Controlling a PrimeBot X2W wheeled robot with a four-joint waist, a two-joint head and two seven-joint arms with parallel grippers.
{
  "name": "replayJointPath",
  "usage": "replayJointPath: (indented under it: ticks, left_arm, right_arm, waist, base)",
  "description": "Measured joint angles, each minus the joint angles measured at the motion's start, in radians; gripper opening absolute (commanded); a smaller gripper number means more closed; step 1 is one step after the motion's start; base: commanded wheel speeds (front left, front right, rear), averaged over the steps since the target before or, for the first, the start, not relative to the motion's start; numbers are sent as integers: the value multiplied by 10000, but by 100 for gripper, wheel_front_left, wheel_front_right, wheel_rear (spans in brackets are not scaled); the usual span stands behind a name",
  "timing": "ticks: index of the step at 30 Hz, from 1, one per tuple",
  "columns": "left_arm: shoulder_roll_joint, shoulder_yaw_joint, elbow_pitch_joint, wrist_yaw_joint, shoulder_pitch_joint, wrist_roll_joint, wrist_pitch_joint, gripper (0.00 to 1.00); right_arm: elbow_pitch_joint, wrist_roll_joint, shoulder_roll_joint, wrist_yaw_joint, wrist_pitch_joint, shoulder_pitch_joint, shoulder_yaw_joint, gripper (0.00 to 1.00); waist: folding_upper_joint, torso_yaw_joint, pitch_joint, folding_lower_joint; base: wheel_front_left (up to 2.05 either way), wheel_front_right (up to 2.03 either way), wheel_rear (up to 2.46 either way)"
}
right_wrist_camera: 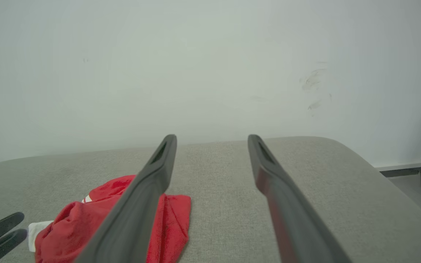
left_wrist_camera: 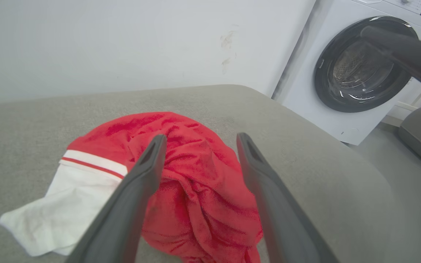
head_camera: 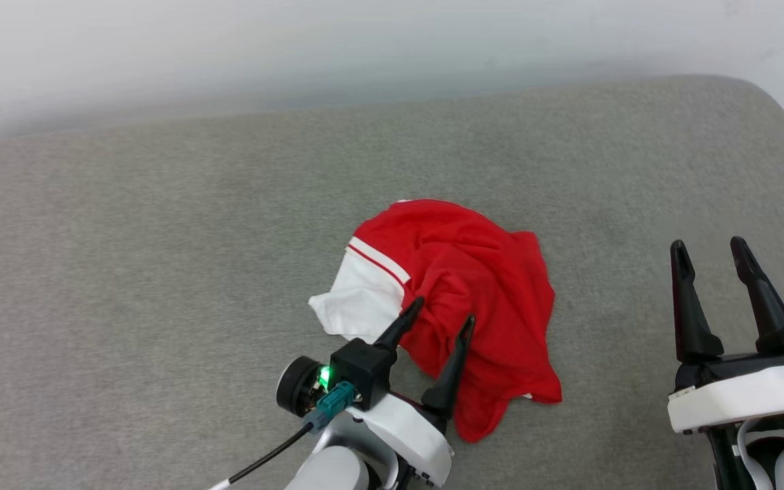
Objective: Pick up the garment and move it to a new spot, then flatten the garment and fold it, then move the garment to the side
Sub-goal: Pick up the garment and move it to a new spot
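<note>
The garment (head_camera: 480, 286) is a bright red shirt, scrunched up in a soft lump. A white sleeve with a red stripe sticks out at its 9 o'clock side. It lies on the grey pad (head_camera: 160, 272), a little toward 5 o'clock from the middle.

My left gripper (head_camera: 443, 312) is at lower centre of the head view, jaws wide apart, nothing clamped between them. Fingers (head_camera: 452, 371) point up and a bit right, held about level off my white left wrist (head_camera: 405, 429), with a green light (head_camera: 324, 374) lit at the wrist. My right gripper (head_camera: 708, 245) is at lower right, jaws wide apart too, gripping nothing, fingers pointing up from my white right wrist (head_camera: 739, 398). The two grippers are well apart.
</note>
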Motion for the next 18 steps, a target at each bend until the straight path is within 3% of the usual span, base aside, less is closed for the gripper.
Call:
replayJointPath:
  ticks: [7,18]
  left_arm:
    - [196,698,-922,673,28,104,-445,100]
    - [1795,2337,-1103,1413,924,-362,-238,100]
  right_arm:
    - [-96,-107,2,0,180,260,-151,100]
    - [-140,-261,2,0,531,950,-205,100]
  waist:
    - [0,595,-529,-1]
    - [0,1035,-1368,-1]
  base:
    - [0,0,0]
    - [0,0,0]
